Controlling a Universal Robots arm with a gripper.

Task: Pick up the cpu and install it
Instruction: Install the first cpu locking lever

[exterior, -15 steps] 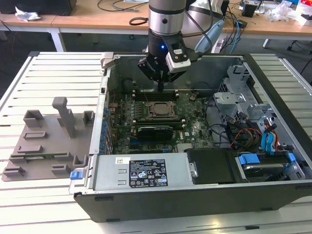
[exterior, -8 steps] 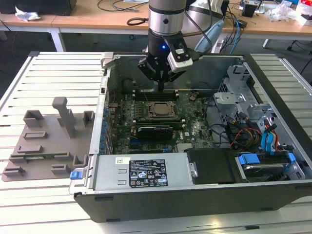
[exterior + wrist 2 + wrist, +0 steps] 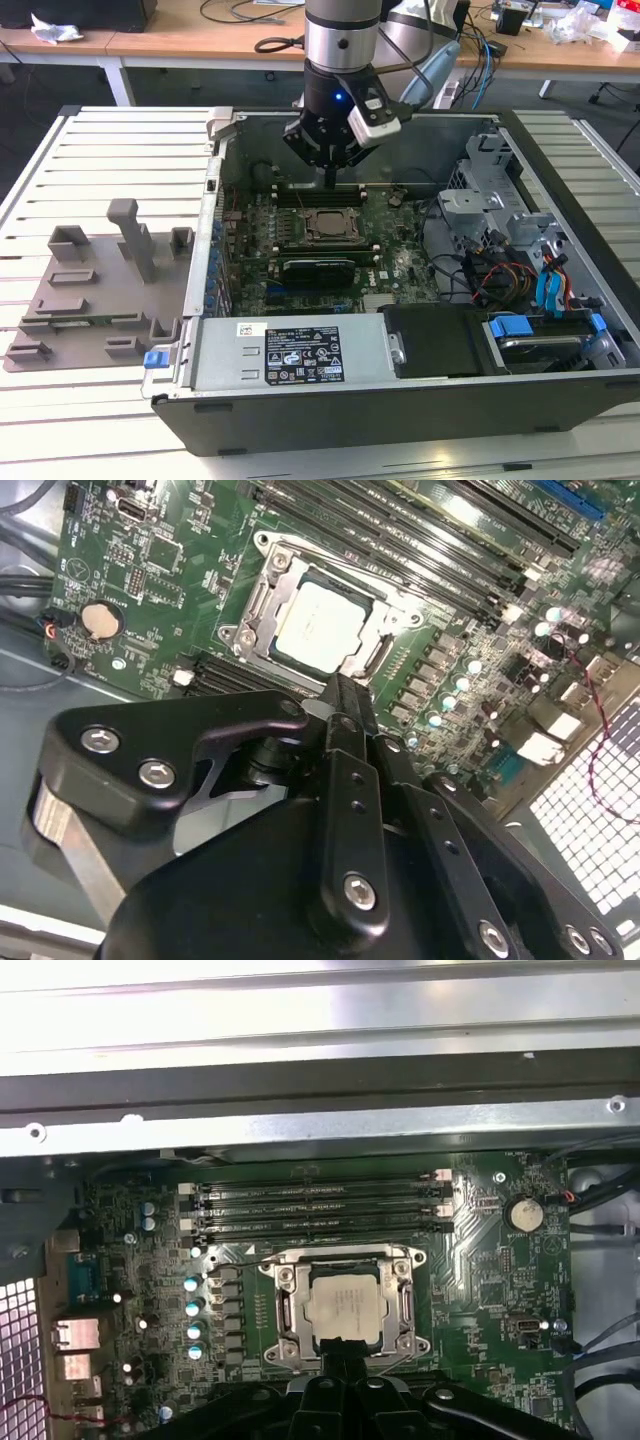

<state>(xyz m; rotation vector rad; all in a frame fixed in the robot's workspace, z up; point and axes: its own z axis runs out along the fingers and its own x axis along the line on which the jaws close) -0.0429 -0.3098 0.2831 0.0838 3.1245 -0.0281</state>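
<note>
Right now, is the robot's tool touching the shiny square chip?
No. In both wrist views the tool ends right at the edge of the cpu sitting in its socket, but the exterior view shows a gap below it.

From my station I can make out print but can read none of it: the white-and-black label sticker (image 3: 302, 356) on the metal box along the near edge of the computer case (image 3: 400, 420) carries small lines and symbols. Faint marking shows on the cpu (image 3: 346, 1307) in its socket, illegible to me.
</note>
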